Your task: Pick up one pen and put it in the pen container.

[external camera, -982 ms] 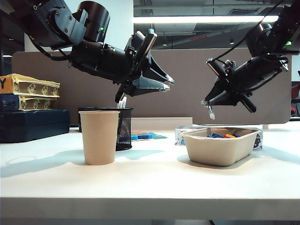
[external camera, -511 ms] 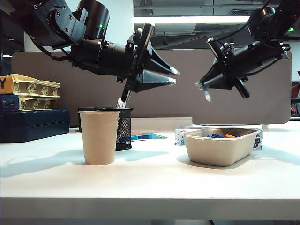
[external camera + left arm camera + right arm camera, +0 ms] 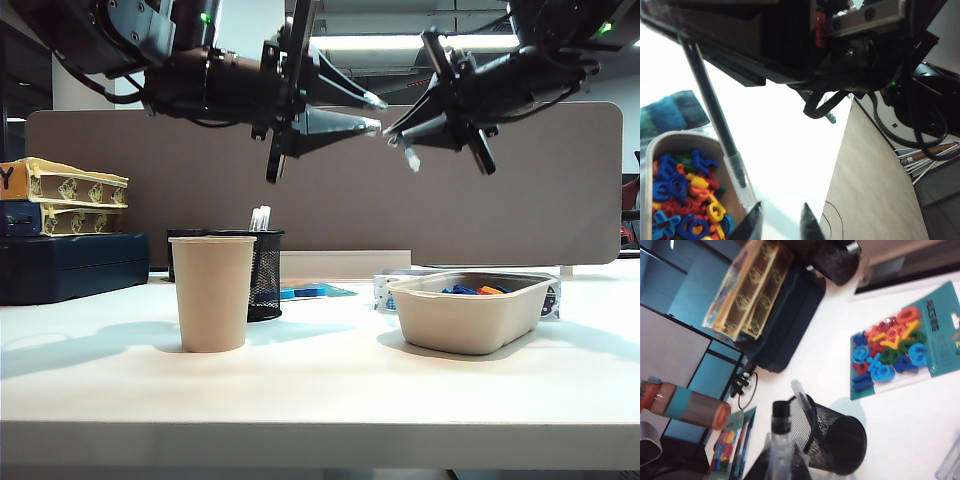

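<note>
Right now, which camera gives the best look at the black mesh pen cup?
The right wrist view: the mesh cup shows its open rim and wall from above. In the exterior view the paper cup hides part of the mesh cup. The left wrist view misses it.

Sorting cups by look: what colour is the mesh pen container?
Black wire mesh pen container, clearest in the right wrist view.

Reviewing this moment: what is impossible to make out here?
- Black wire-mesh cup, contents: exterior view, tan paper cup half covers it.
- Right hand, grip on the black clear-capped pen, raised over the table: right wrist view, cut by the edge, blurred.
- Open left hand facing it: left wrist view shows only fingertips.
</note>
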You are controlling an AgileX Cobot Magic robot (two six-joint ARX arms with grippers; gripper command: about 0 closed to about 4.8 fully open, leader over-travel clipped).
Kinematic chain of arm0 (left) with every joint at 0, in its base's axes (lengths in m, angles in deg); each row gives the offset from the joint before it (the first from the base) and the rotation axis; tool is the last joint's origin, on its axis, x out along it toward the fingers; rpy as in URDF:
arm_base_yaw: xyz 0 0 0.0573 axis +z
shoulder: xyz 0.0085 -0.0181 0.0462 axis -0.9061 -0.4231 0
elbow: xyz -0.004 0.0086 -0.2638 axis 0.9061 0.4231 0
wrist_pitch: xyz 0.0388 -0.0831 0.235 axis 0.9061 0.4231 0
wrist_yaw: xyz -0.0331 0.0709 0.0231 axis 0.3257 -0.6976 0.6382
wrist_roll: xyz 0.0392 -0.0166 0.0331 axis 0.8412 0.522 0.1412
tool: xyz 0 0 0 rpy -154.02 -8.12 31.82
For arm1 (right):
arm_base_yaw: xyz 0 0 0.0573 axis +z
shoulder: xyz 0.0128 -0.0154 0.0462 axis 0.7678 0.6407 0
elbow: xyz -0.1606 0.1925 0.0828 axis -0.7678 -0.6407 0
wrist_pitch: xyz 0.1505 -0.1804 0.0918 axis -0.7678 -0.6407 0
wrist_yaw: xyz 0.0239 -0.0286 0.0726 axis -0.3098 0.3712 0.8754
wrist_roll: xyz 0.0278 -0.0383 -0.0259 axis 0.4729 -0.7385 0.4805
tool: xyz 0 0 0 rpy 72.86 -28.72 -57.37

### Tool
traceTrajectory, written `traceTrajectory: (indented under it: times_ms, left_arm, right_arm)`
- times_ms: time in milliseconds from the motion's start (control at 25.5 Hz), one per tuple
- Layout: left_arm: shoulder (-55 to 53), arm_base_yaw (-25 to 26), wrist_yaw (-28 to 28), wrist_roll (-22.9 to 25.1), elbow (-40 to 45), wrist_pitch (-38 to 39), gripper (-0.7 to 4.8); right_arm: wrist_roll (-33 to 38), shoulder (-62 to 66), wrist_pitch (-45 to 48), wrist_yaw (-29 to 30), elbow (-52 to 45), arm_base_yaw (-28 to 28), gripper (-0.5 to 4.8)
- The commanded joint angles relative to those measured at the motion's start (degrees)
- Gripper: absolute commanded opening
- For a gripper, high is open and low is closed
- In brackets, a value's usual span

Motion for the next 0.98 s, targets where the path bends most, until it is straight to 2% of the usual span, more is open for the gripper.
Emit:
traceTrajectory:
  times_ms: [39, 196, 511, 982]
  left_arm:
    - [0.9, 0.0, 0.6, 0.0, -0.3, -0.8, 0.94]
    - [1.0, 0.0, 2.5, -1.0, -0.3, -0.9, 1.12]
    - [1.0, 0.0, 4.0, -1.3, -0.3, -0.8, 1.12]
    - [1.0, 0.1, 1.4, -1.3, -1.8, -3.1, 1.11]
  right_arm:
    - [1.9, -1.5, 1.7, 0.6, 0.4, 0.3, -0.05]
    - [3.1, -3.4, 2.0, 2.4, 0.4, 1.9, -0.05]
    - [7.2, -3.6, 6.6, 4.4, 0.4, 5.6, -0.05]
    - [9.3, -3.6, 8.0, 6.4, 0.4, 6.1, -0.05]
